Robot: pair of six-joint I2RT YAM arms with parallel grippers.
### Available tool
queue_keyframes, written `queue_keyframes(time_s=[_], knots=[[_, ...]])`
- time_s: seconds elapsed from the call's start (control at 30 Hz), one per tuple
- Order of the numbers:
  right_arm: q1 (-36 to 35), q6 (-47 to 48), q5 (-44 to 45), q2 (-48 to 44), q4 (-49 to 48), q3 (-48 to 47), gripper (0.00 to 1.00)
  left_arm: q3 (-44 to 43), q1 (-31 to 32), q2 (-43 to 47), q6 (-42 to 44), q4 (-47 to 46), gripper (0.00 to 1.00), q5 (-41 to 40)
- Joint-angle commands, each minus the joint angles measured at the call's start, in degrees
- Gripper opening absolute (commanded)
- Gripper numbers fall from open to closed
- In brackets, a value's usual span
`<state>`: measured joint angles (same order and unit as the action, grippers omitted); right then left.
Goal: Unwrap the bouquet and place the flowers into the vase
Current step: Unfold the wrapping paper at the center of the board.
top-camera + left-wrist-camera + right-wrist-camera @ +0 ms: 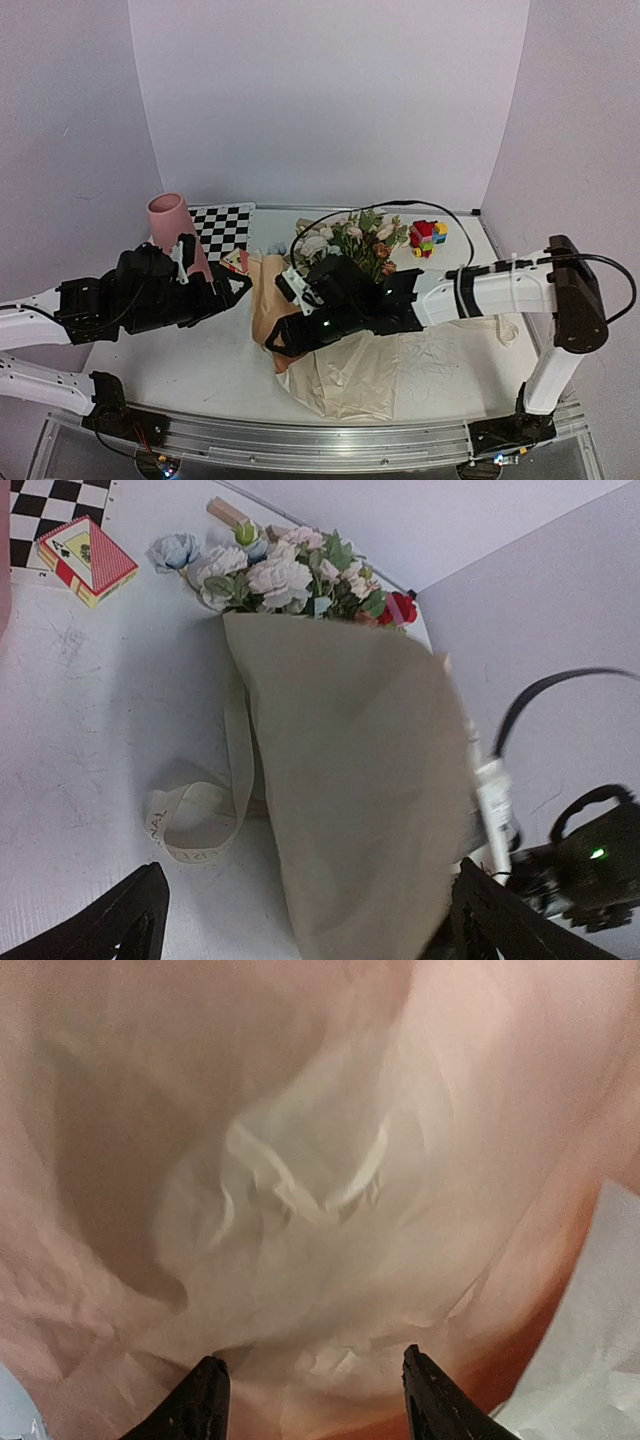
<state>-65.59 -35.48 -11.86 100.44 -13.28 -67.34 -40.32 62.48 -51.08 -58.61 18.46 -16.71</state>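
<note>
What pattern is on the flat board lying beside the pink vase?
Black-and-white checks; the checkerboard shows best in the top external view.

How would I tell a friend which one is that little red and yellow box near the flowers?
Find the black-and-white checkered board at the back left of the white table. Just off its near edge, beside the beige-paper-wrapped bouquet, lies a small cardboard box. It alone has a red top, yellow sides and a playing card picture, unlike the plain pink vase nearby.
</note>
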Motion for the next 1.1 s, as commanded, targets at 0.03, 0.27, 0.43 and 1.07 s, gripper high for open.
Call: queue_keyframes(time_s=[0.03,0.27,0.43,1.07], knots=[[-2.28,0.78,0.48,7.49,2.14,-5.90,0.61,-0.53,-0.03,3.76,-3.22,2.93,1.00,-3.67],[-2.44,0.55,5.60,6.44,4.05,-6.17,0.64,2.93,-0.08,1.73,-6.67,4.56,0.99,-3.79],[-2.46,1.02,11.42,4.86,8.87,-7.19,0.69,6.25,-0.42,-0.70,-9.41,5.22,0.98,-5.10],[-3.50,0.81,34.64,17.17,29.15,-22.58,0.76,19.56,-2.21,8.04,-16.77,5.02,0.45,-4.45]])
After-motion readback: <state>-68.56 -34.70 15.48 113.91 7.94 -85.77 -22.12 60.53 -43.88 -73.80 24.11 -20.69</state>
